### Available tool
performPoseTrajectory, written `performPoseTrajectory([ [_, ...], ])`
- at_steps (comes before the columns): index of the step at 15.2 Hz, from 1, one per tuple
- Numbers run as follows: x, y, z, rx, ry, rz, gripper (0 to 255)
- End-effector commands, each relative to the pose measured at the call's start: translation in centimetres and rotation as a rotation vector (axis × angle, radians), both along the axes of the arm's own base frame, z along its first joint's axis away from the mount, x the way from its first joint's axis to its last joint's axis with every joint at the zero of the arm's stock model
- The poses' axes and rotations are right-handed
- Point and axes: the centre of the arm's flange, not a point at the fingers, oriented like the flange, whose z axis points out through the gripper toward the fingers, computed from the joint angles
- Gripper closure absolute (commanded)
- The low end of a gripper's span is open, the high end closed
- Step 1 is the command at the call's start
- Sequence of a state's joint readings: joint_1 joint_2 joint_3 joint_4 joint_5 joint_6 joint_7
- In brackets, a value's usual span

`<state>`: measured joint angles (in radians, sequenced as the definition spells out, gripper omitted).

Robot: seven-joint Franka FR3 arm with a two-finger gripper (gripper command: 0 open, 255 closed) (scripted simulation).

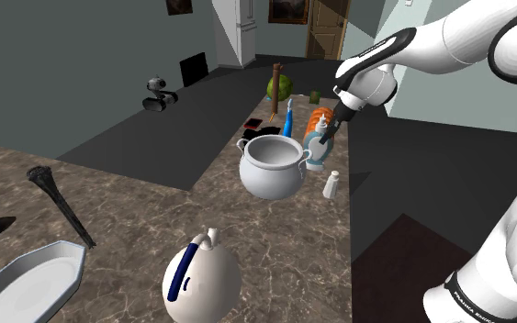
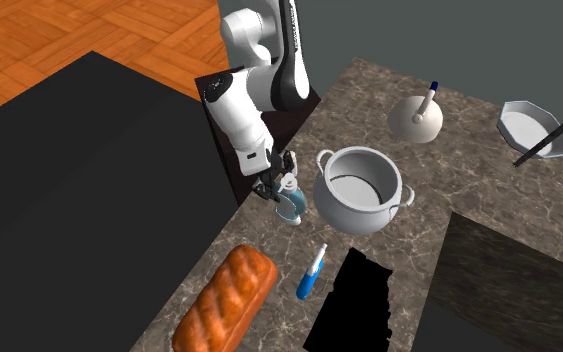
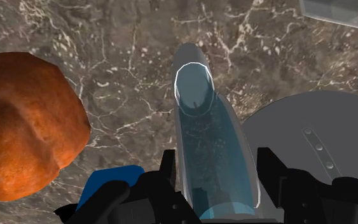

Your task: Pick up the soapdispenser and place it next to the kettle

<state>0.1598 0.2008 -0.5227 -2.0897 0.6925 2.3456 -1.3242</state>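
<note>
Looking down, we see a translucent blue soap dispenser (image 3: 209,127) with a pale grey top, pinched by our end effector (image 3: 217,160).

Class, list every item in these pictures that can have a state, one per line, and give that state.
gripper: shut on the soap dispenser.
soap dispenser: clasped between the fingers, beside the pot.
pot: upright, lidless, empty.
kettle: upright on the counter, untouched.
bread loaf: whole, lying on the counter.
</note>
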Motion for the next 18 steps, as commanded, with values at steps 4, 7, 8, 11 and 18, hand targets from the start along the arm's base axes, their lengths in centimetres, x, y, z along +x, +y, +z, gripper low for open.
performPoseTrajectory([
  [4, 0.0, 0.0, 0.0, 0.0, 0.0, 0.0, 255],
  [7, 0.0, 0.0, 0.0, 0.0, 0.0, 0.0, 255],
  [8, 0.0, 0.0, 0.0, 0.0, 0.0, 0.0, 255],
  [11, 0.0, 0.0, 1.6, 0.0, 0.0, 0.0, 255],
  [18, 0.0, 0.0, 5.3, 0.0, 0.0, 0.0, 255],
])
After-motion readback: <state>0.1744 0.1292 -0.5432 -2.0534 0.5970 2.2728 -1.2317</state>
